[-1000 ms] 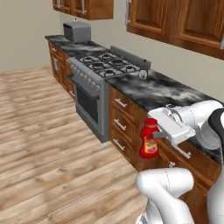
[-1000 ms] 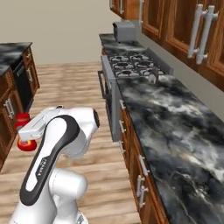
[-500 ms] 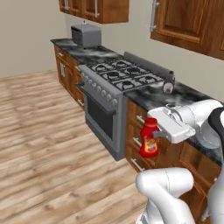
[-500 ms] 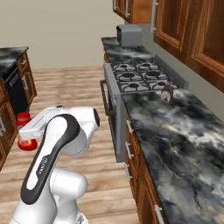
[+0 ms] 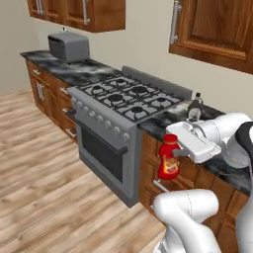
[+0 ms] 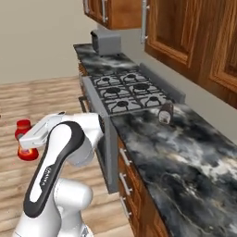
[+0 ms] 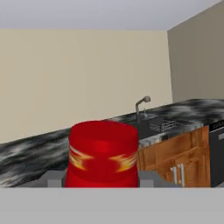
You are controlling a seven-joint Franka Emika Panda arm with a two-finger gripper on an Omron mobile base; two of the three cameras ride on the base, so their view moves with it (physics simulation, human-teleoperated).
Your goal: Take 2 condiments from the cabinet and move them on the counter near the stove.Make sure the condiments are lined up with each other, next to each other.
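Note:
My gripper is shut on the red ketchup bottle, which hangs upright in the air in front of the counter's drawers, above worktop level. From the other side, the ketchup bottle sits at the far left under my gripper. Close up in the hand view, the ketchup bottle stands between the jaws. The dark grey-brown bottle stands on the marble counter just right of the stove; it is the dark bottle by the stove. The cabinet above has its doors closed.
A grey toaster sits on the counter left of the stove. The oven door's bar handle juts toward the wood floor. A long stretch of marble counter runs right of the dark bottle. A sink with faucet lies across the room.
The whole picture has shifted: the base has driven along the counter toward the stove, which now looms closer. The arm keeps the same pose with the ketchup bottle in its grip.

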